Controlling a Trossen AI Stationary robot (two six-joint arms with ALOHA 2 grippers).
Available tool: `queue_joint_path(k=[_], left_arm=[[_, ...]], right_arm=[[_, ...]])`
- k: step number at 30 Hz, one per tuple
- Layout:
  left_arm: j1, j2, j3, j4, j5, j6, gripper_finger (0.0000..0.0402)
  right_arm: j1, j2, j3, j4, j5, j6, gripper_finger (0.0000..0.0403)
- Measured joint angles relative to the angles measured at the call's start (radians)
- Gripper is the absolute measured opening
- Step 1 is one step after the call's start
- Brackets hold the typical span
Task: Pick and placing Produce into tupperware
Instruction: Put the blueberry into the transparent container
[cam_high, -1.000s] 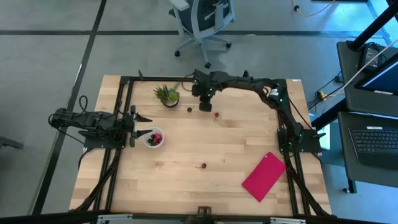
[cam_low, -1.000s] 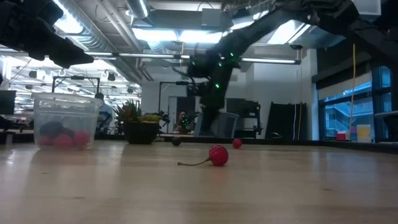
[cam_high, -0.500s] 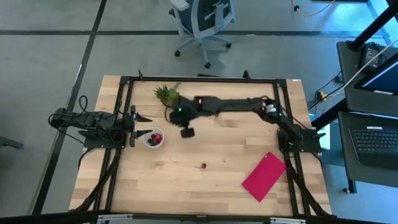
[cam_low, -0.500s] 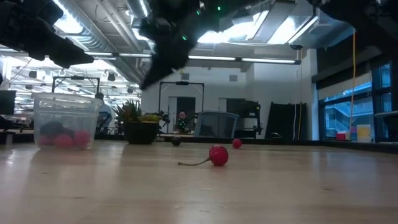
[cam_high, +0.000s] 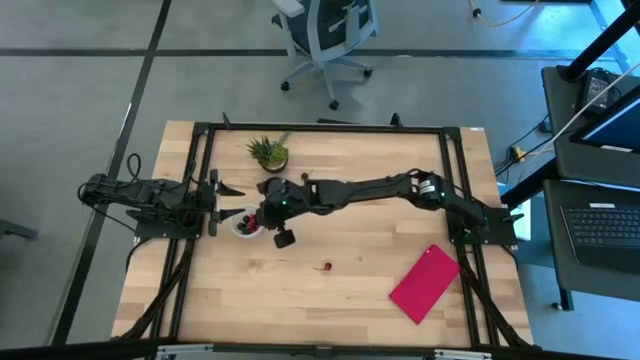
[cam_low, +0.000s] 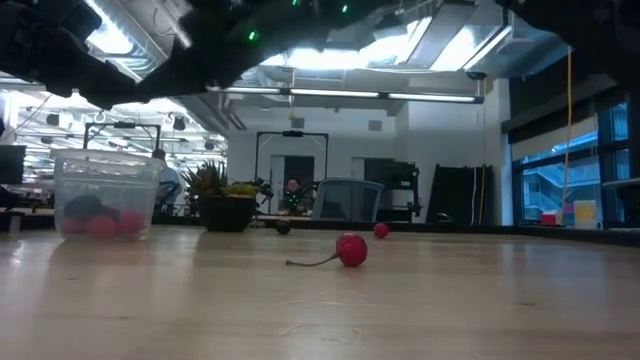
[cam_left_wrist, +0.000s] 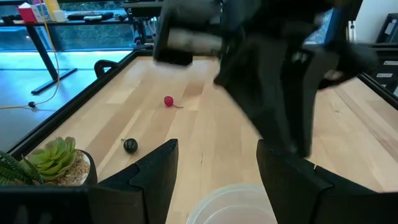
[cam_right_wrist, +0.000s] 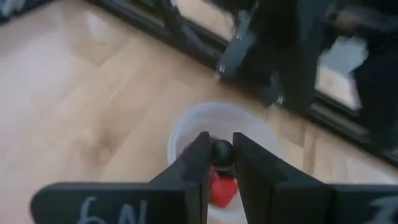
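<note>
The right gripper (cam_right_wrist: 217, 163) is hanging over the cup (cam_right_wrist: 186, 127), pinching a dark berry (cam_right_wrist: 221, 150) between narrow fingers. The left gripper (cam_left_wrist: 214, 167) is waiting wide open beside the cup, holding nothing.

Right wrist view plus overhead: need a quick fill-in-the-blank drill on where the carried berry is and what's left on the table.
1. The right gripper is shut on a ____ berry.
2. It hangs directly above the ____, beside the left gripper.
3. On the table between container and pink-red sheet lies a ____ berry.
4. The potted plant stands ____ the container.

Missing: dark; container; red; outside
</note>
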Motion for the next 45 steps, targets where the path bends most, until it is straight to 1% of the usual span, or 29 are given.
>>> queue_joint_path(k=[6,20,22,45], left_arm=[[0.0,0.0,0.0,0.0,0.0,0.0,0.0212],[0.0,0.0,0.0,-0.001,0.0,0.0,0.0212],[0.0,0.0,0.0,-0.001,0.0,0.0,0.0212],[0.0,0.0,0.0,-0.001,0.0,0.0,0.0212]], right_arm=[[-0.018,0.038,-0.001,0.041,-0.002,0.005,0.0064],[-0.038,0.081,-0.003,0.035,-0.005,0.052,0.0064],[-0.038,0.09,-0.002,0.057,-0.005,0.053,0.0064],[-0.05,0.091,-0.002,0.053,-0.004,0.055,0.0068]])
